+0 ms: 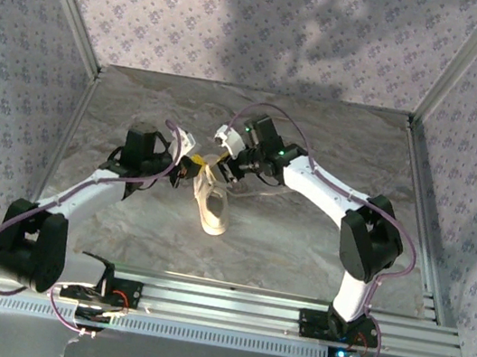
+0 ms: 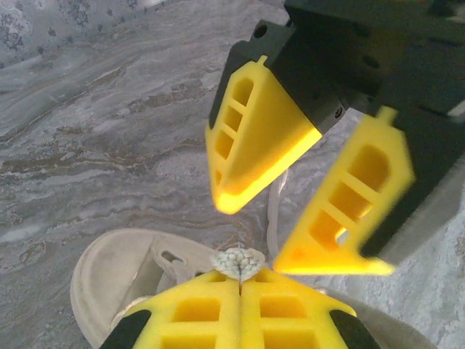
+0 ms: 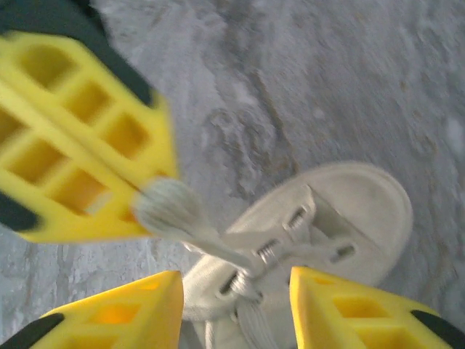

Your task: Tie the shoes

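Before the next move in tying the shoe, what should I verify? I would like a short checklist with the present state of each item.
1. The left gripper has its jaws shut on the lace: ok.
2. The right gripper has its jaws open and holds nothing: ok.
3. The two grippers are apart and not touching: ok, but they are close.
4. The shoe rests sole down on the table, opening upward: ok.
5. The lace runs from the left gripper to the shoe's eyelets: ok; whether it is taut: cannot tell, the right wrist view is blurred.
6. Where the other lace end lies: cannot tell.
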`<state>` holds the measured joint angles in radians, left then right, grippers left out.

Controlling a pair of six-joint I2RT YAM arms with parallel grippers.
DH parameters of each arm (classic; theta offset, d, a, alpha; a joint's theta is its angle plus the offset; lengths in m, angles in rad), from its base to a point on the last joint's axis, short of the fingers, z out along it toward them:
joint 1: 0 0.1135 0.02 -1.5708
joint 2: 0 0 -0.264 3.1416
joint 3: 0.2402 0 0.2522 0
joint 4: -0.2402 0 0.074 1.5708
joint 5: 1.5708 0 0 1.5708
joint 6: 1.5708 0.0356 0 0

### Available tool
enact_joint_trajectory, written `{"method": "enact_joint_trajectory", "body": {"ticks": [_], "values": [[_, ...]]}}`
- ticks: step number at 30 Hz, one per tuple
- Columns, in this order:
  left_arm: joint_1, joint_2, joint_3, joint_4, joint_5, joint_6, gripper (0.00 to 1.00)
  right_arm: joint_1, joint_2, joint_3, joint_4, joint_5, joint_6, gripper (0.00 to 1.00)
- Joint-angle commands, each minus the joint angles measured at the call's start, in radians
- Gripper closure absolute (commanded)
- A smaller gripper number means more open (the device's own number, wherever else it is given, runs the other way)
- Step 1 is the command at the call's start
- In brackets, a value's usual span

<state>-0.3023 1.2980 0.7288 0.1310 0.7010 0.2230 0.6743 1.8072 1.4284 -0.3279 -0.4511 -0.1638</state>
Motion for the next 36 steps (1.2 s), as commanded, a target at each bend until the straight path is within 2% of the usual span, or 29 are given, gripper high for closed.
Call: {"method": "enact_joint_trajectory", "body": {"ticks": [1,5,9,17,25,28,33,36], "values": [[-0.023,-0.023,0.044,-0.008,-0.011,-0.035,1.0,-0.059,-0.086,-0.036,-0.08,0.122,0.116,0.49],[-0.039,-0.025,0.044,-0.006,-0.018,-0.054,1.0,-0.127,-0.107,-0.127,-0.163,0.311,0.313,0.44],[-0.047,-0.013,0.032,0.004,-0.024,-0.06,1.0,-0.187,-0.067,-0.194,-0.215,0.38,0.443,0.4],[-0.057,-0.016,0.028,-0.004,-0.019,-0.057,1.0,-0.209,0.074,-0.118,-0.297,0.467,0.53,0.37],[-0.058,-0.022,0.015,-0.006,-0.015,-0.051,1.0,-0.169,0.242,0.012,-0.411,0.55,0.548,0.36],[-0.058,-0.033,0.01,-0.011,-0.017,-0.047,1.0,-0.153,0.29,0.04,-0.449,0.569,0.536,0.46],[-0.058,-0.055,0.001,-0.028,-0.024,-0.031,1.0,-0.128,0.277,0.024,-0.442,0.571,0.51,0.89],[-0.058,-0.066,-0.006,-0.033,-0.022,-0.024,1.0,-0.129,0.235,0.039,-0.423,0.549,0.482,0.99]]}}
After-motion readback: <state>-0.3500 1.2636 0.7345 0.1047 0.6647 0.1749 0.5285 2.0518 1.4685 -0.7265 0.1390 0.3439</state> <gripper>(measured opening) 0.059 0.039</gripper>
